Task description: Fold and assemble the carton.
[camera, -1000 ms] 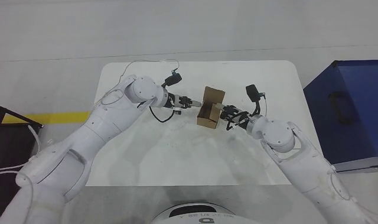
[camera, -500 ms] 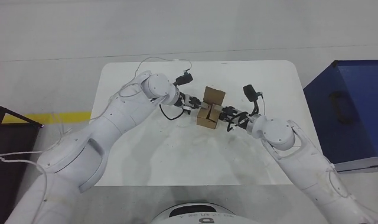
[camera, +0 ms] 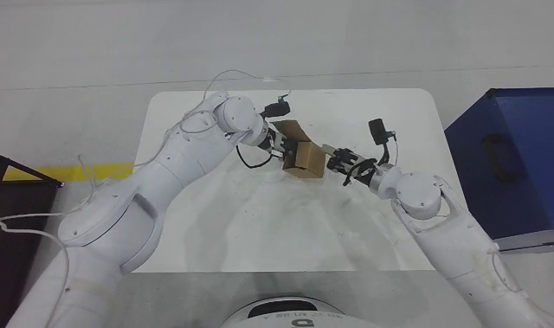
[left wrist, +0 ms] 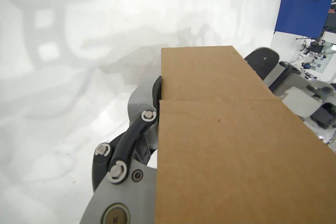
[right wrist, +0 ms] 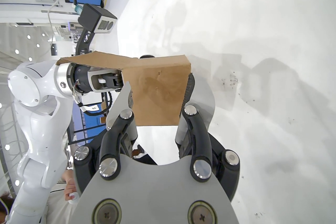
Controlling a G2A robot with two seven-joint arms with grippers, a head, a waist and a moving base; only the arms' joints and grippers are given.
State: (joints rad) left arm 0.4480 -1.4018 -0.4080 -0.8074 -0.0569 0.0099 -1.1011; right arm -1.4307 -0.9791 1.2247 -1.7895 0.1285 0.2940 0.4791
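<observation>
Nearly at the middle of the white desk (camera: 260,224), a little toward its far side, the brown carton (camera: 305,155) sits between the two arms and is turned at an angle to the desk's edges. The left tool (camera: 279,143) meets the carton on its left side. In the right wrist view this tool reaches in at the open end, under a flap that stands out from the top of the carton above it. The cardboard hides a part of the left tool, but its fingers are closed.

The right tool (camera: 336,159) is at the opposite end of the carton. Its fingers (right wrist: 189,88) are spread wide, one on each side of the closed end wall, and they are opening, so the tool is not clamped on the carton. A grey shadow lies on the desk under and beside the carton. Whether its lower edge touches the desk I cannot tell. A blue container (camera: 511,172) stands on the floor just beside the desk on the right.
</observation>
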